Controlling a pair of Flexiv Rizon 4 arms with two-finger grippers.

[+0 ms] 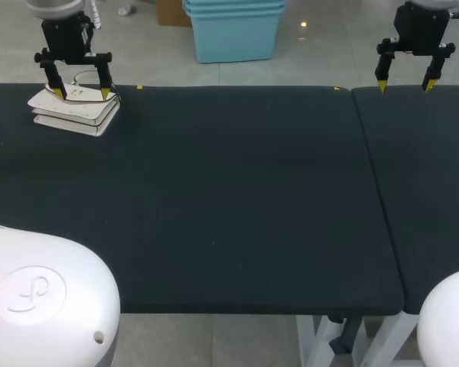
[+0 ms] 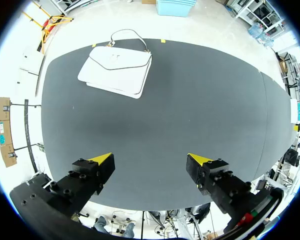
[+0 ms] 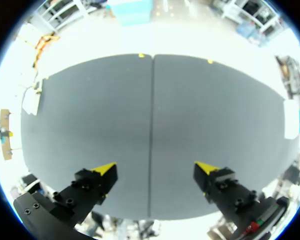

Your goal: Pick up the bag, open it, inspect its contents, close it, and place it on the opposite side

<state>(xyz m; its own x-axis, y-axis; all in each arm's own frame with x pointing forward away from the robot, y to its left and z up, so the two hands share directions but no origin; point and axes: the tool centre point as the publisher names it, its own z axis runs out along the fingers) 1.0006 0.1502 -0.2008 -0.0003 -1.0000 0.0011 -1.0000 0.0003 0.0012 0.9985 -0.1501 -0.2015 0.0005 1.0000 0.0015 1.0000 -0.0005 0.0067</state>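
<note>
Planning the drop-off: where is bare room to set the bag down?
The table is bare from the white bag rightward, across the seam to the right edge. Only the far left corner, with the bag, is taken.

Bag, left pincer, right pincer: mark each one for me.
bag (image 2: pixel 117 70): left wrist view, middle of its white flap.
left pincer (image 2: pixel 150 157): left wrist view, midway between its yellow tips.
right pincer (image 3: pixel 155 165): right wrist view, midway between its yellow tips.

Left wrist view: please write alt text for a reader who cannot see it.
A white handbag lies flat on the dark table, its thin strap looped at its far side. The left gripper is open and empty, the bag well ahead of it.
</note>
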